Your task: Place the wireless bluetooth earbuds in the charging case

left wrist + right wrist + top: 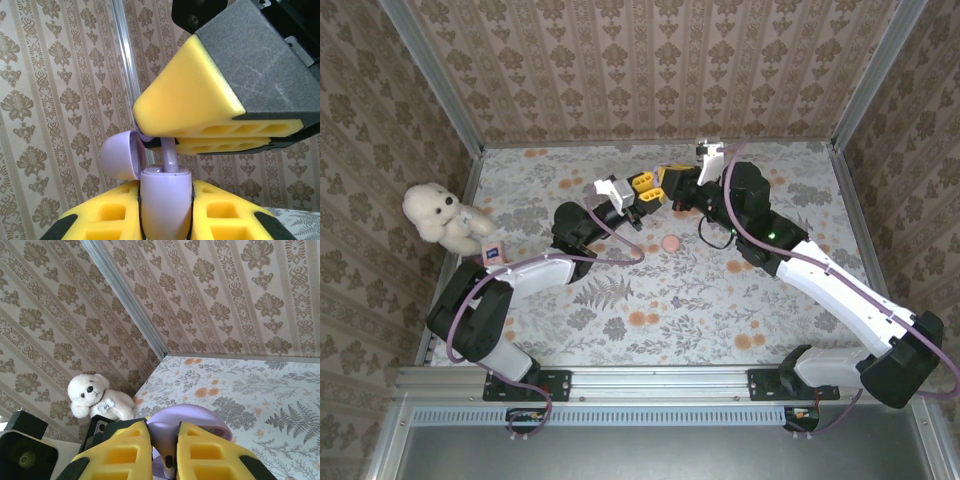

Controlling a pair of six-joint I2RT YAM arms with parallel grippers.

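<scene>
Partly done, I judge: the left end effector (166, 206) pinches the open case (165, 197) upright; just above it, the right end effector (165, 452) pinches an earbud (170, 157), entering but unseated. Lid closing remains.

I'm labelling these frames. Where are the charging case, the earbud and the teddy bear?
charging case (166, 207): left wrist view, front of its body.
earbud (169, 157): left wrist view, its stem.
teddy bear (90, 389): right wrist view, its face.

Beige damask-wallpaper walls (650, 70); grey metal corner posts (432, 78); floral-print tabletop (660, 320); aluminium rail (660, 380) along near edge.
</scene>
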